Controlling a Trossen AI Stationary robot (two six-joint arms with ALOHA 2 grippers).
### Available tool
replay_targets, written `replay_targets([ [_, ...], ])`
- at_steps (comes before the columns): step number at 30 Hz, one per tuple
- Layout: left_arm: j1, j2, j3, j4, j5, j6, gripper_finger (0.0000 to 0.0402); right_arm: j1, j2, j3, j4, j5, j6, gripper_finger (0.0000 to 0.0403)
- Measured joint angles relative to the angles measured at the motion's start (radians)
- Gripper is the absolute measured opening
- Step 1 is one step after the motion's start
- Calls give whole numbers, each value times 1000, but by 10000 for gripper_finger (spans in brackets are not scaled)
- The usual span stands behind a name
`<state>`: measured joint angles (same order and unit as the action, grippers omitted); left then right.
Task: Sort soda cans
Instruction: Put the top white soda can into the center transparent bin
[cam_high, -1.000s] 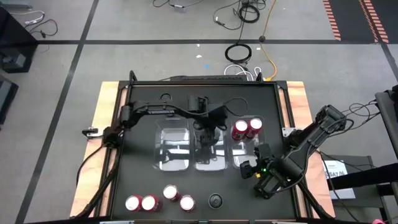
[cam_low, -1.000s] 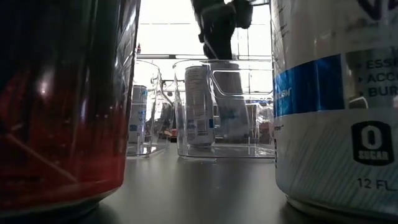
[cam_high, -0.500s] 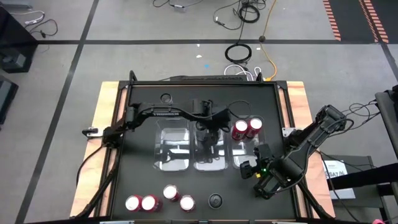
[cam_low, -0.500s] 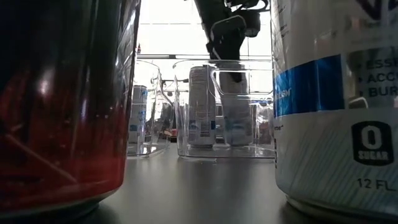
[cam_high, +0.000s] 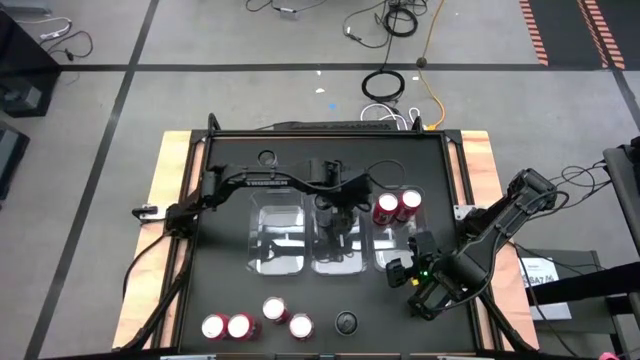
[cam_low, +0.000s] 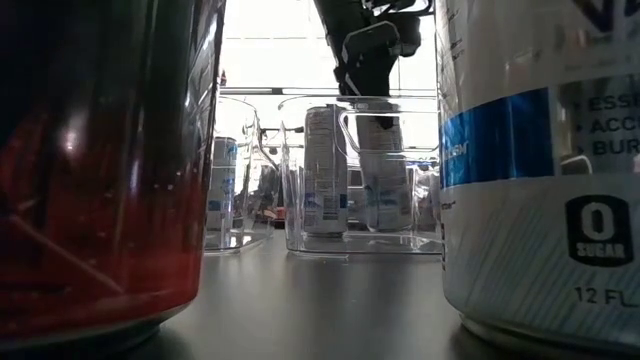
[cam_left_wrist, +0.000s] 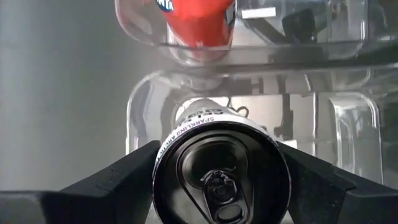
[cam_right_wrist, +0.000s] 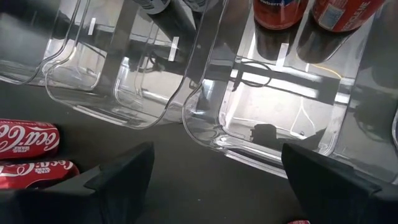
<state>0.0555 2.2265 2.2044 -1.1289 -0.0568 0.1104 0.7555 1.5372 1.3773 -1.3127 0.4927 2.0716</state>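
Jaws of the left gripper (cam_left_wrist: 221, 180) stand on either side of a pale can (cam_left_wrist: 222, 168) with a dark top, over the middle bin (cam_high: 338, 258). A second ago the can was already about as low in the low view, its base near the bin floor; now it (cam_low: 384, 180) still stands low beside a second pale can (cam_low: 325, 170), apparently resting on the floor. The fingers have parted only slightly over that second, and the wrist view shows them close along the can's flanks — whether they press it or have just let go cannot be told. Judged from this, the placing step is nearly done and withdrawal is next.

The right gripper (cam_high: 402, 272) waits near the front corner of the right bin (cam_high: 395, 255), fingers wide apart and empty.

Task objects elsewhere: two red cans (cam_high: 397, 206) stand at the far end of the right bin; four more red cans (cam_high: 255, 320) and one dark-topped can (cam_high: 346, 322) stand on the table's (cam_high: 220, 260) near edge, unsorted.

Materials — the bins are clear, glossy rigid plastic with rounded corners and moulded handle notches, throwing bright reflections. The cans are smooth printed cylinders with recessed tops and pull tabs; the red ones show silvery-white lids. The table surface is matte black.
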Motion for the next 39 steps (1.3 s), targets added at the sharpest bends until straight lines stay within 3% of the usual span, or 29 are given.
replay_targets([
  [39,3,-2,2,-31,12,-51,298,0,0,0,41,13,37,345],
])
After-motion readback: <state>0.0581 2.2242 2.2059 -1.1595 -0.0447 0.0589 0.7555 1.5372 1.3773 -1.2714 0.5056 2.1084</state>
